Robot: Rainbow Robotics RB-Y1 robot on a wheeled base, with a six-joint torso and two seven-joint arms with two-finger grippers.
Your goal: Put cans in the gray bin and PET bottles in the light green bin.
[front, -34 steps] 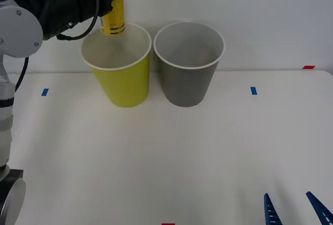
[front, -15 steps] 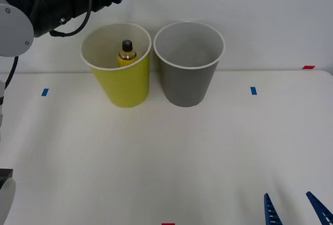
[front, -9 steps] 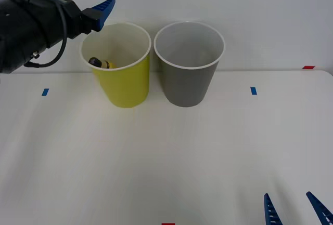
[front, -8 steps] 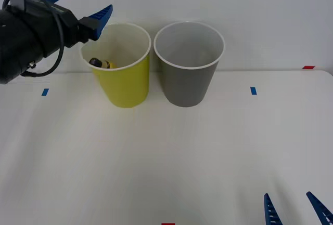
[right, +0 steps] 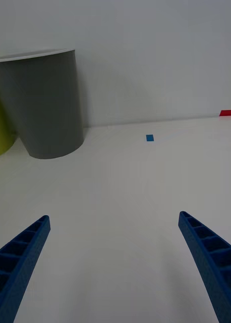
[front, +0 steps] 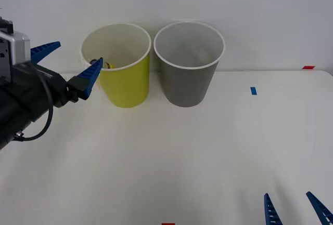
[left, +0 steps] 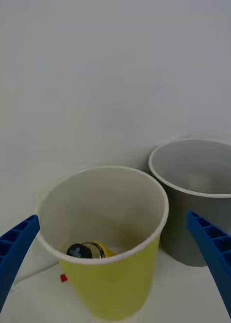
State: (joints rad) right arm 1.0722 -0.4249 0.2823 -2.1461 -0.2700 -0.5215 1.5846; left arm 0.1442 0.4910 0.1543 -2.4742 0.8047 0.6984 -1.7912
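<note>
The light green bin [front: 125, 82] [left: 120, 280] stands at the back of the table, with the gray bin [front: 188, 74] [right: 45, 101] [left: 196, 202] touching its right side. A small yellow PET bottle with a black cap [left: 85, 250] [front: 106, 65] lies tipped over inside the light green bin. My left gripper [front: 67, 64] [left: 113, 267] hangs open in front of and to the left of that bin, with nothing between its fingers. My right gripper [front: 295, 209] [right: 115, 257] rests open low at the table's front right. No cans are in view.
Blue tape marks [front: 253, 90] [right: 150, 137] and a red mark [front: 308, 67] [right: 227, 113] lie on the white table [front: 182, 157]. A plain white wall stands right behind the bins.
The left gripper let go of the yellow bottle over the light green bin; the bottle fell in and tipped over. The open left gripper then drew back, down and to the left. The right arm stayed still.
</note>
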